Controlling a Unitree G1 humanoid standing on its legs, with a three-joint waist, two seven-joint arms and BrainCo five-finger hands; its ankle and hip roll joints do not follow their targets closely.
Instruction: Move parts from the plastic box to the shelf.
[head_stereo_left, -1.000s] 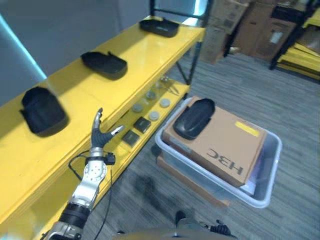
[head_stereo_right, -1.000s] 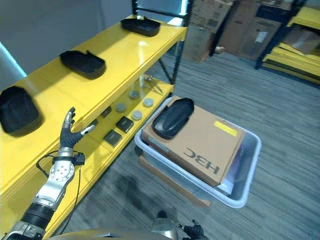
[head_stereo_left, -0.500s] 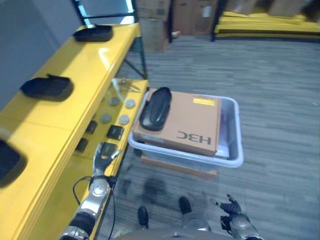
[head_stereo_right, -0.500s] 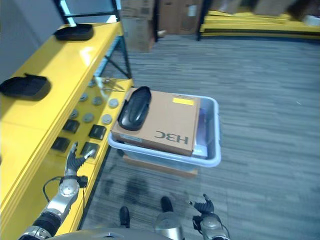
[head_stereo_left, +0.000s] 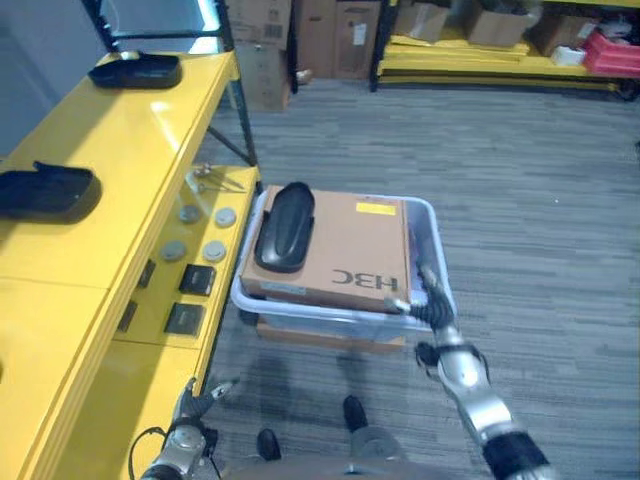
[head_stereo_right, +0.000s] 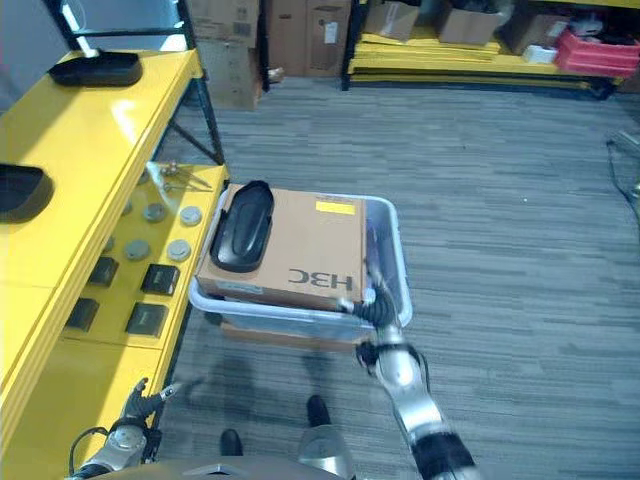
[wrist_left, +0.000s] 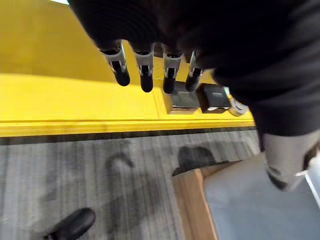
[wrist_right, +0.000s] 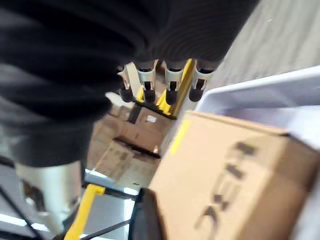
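My right hand (head_stereo_left: 432, 310): lower right, fingers straight, at the plastic box (head_stereo_left: 443, 280) corner.
My left hand (head_stereo_left: 190, 405): bottom left, fingers relaxed, empty.
Black part (head_stereo_left: 283, 225): frame centre, atop the cardboard box (head_stereo_left: 360, 255).

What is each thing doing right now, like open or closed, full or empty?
Left robot hand: open, holding nothing, low beside the shelf.
Right robot hand: open, at the plastic box's near corner.
Plastic box: no lid, cardboard box inside.
Cardboard box: closed, lying flat.
Black part: resting on the cardboard box.
Shelf: top level holds black parts.
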